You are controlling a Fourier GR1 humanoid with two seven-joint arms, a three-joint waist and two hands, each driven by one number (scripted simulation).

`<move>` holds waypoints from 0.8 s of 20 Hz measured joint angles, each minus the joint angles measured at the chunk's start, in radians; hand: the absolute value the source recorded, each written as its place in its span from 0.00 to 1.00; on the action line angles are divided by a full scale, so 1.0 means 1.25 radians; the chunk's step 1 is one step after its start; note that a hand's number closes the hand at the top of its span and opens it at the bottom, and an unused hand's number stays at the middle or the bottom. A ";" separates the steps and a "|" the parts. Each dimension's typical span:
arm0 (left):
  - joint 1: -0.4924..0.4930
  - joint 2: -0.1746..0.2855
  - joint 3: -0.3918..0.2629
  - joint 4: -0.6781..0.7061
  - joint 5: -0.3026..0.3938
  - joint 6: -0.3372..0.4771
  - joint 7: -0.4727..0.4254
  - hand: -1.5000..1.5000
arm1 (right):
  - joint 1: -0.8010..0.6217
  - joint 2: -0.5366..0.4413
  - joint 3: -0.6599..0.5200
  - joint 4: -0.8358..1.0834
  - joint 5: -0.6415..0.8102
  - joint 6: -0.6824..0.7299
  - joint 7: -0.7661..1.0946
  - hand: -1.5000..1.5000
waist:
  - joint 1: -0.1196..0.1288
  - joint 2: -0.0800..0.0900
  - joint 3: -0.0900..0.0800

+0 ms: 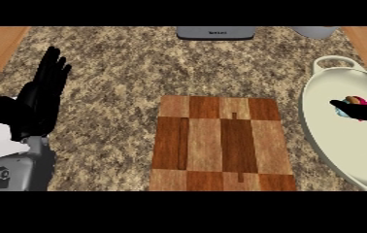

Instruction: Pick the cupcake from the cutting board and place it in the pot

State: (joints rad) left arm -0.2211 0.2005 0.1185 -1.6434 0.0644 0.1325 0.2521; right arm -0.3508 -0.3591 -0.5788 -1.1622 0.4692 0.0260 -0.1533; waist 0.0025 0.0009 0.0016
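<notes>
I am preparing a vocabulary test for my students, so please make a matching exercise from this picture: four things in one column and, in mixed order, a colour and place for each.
Things:
1 board
2 pot
3 left hand
4 cupcake

Descriptions:
a cream-white, right edge
b black, left edge
c brown wood, centre
d small, colourful, within the pot's rim

Pairs: 1-c, 2-a, 3-b, 4-d
</notes>
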 measured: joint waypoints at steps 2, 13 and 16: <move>0.020 -0.001 -0.001 -0.011 0.002 -0.006 -0.006 0.50 | -0.007 -0.007 -0.036 0.013 -0.057 0.018 -0.021 0.00 | 0.000 -0.001 0.000; 0.038 0.000 0.013 -0.012 0.007 -0.020 -0.016 0.50 | 0.080 -0.131 -0.199 0.051 -0.307 0.188 -0.056 0.00 | -0.006 -0.002 -0.001; 0.039 -0.001 0.015 -0.017 0.008 -0.022 -0.014 0.50 | 0.112 -0.173 -0.223 0.090 -0.347 0.238 -0.086 0.00 | -0.005 -0.001 -0.001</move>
State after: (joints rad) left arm -0.1726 0.1990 0.1377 -1.6642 0.0742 0.1046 0.2350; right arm -0.2112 -0.5758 -0.8570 -1.0495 0.0351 0.3232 -0.2604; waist -0.0040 -0.0008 0.0001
